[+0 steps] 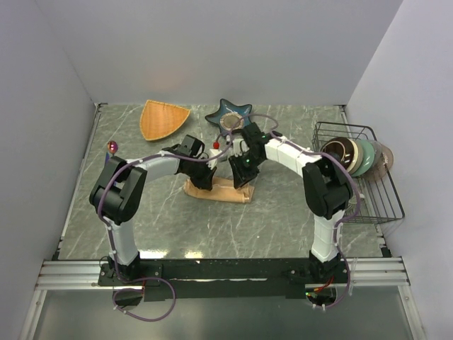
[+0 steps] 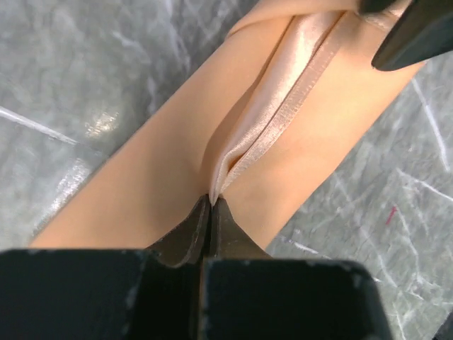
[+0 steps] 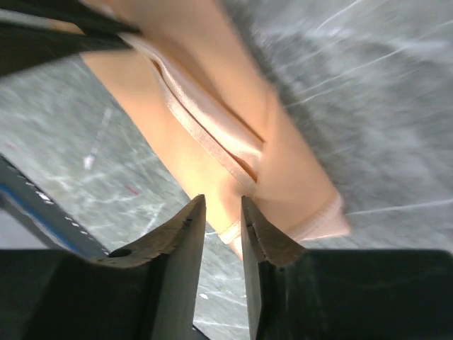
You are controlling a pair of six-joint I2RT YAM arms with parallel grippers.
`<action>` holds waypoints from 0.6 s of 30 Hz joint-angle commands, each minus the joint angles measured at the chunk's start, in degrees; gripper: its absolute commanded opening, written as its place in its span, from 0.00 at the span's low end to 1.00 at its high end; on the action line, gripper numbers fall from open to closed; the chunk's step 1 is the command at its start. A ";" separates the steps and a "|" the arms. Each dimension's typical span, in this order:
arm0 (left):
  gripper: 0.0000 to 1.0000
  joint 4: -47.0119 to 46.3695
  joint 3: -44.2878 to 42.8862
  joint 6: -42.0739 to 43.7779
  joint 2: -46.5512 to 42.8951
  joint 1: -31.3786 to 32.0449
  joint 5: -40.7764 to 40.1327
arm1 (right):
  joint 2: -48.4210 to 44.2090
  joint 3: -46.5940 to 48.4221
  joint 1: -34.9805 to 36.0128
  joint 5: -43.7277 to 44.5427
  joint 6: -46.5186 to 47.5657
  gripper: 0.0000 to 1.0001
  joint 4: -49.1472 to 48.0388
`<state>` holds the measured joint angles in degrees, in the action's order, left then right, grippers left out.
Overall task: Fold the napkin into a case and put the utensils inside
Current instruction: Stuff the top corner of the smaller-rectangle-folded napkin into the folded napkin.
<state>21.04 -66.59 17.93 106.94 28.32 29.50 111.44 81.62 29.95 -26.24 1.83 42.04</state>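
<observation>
Grey marbled table (image 1: pixel 283 212) under soft, slippery, light napkin (image 1: pixel 223 191), likely best pinched along hemmed edge: left tool (image 2: pixel 212 205) clamped on its fold, right tool (image 3: pixel 223 212) narrowly parted, empty.

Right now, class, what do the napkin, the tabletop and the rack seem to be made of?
Napkin: likely satin-like cloth, peach and glossy; it folds softly and its hem shines. Tabletop: grey marble look with pale veins, stone or printed laminate. Rack: thin dark wire, probably coated metal.
</observation>
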 commanded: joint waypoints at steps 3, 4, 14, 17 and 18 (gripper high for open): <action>0.01 4.89 0.67 2.02 3.54 -0.10 -1.37 | -2.81 3.72 -3.85 -5.84 -0.95 0.40 1.11; 0.01 5.06 0.50 2.02 3.72 -0.02 -1.28 | -2.80 3.72 -4.11 -5.84 -0.95 0.40 1.20; 0.01 4.45 0.84 3.16 3.10 -0.01 -1.63 | 4.66 12.84 -3.85 -4.79 -5.34 0.40 -5.74; 0.01 4.10 1.20 3.16 3.19 -0.10 -1.55 | 7.38 14.87 -2.71 -4.44 -6.13 0.40 -7.93; 0.01 4.10 1.28 3.16 3.19 -0.02 -1.55 | 8.87 15.58 -2.27 -4.43 -6.13 0.41 -8.64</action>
<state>21.65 -66.83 18.98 107.90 27.94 30.09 116.90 93.45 25.91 -30.68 -2.61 37.17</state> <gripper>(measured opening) 0.027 0.403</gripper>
